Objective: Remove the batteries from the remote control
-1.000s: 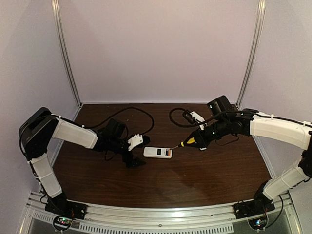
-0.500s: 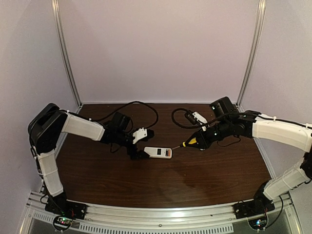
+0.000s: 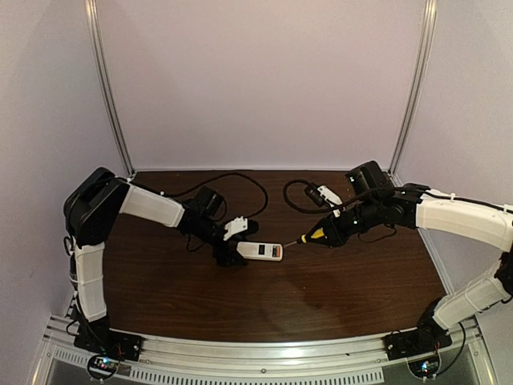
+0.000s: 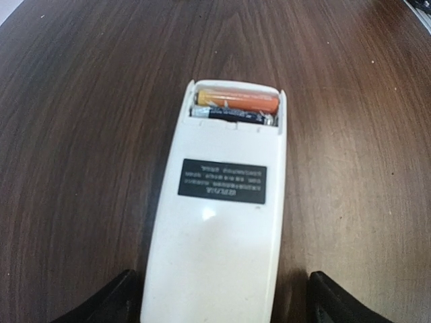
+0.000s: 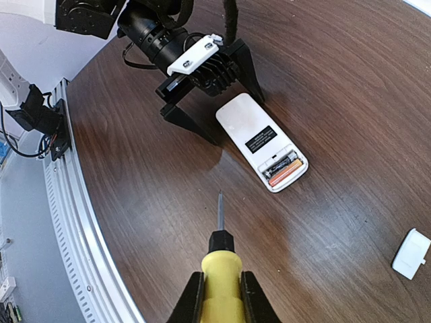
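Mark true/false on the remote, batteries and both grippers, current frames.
1. Both batteries sit in the remote control's open compartment. True.
2. The right gripper is empty. False: it is shut on the yellow-handled screwdriver.
3. The left gripper clamps the remote control. False: it is open, one finger on each side of the remote's end.
4. The screwdriver's tip touches the batteries. False: it is short of the remote.
5. The white battery cover lies apart from the remote. True.

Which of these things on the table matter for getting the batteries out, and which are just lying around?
For the job:
remote control, back up
batteries, orange and black, in its open bay
screwdriver, in the right pincer
left pincer, open astride the remote

Lying about:
small white cover
black cables at the back
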You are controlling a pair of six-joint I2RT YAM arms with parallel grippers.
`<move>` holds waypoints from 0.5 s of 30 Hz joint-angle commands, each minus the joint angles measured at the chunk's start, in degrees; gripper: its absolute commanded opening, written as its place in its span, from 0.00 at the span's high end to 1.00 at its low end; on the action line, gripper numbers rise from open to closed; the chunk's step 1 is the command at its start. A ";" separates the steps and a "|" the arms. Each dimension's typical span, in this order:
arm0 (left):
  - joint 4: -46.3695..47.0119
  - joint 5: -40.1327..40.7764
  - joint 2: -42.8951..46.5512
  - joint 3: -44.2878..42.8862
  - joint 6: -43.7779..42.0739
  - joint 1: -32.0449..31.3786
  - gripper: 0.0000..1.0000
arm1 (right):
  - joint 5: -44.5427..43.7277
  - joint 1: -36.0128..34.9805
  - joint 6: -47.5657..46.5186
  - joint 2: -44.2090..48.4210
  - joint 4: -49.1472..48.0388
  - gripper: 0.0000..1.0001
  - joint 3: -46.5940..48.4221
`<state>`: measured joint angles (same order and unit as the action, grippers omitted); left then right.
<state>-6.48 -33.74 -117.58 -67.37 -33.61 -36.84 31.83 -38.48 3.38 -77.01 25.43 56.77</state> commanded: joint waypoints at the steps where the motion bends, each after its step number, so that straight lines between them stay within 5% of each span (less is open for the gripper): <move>1: -3.53 -2.61 -2.44 -3.10 -1.05 0.19 0.16 | -0.90 0.33 0.41 0.82 -1.27 1.00 -0.27; 15: -8.02 -5.86 -4.90 -6.72 0.34 -0.98 0.54 | -0.70 0.33 0.31 0.55 -1.35 1.00 0.07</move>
<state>-11.79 -37.87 -120.77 -72.99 -33.78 -36.95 31.83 -38.48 3.38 -77.01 24.93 56.75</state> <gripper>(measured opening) 0.548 0.169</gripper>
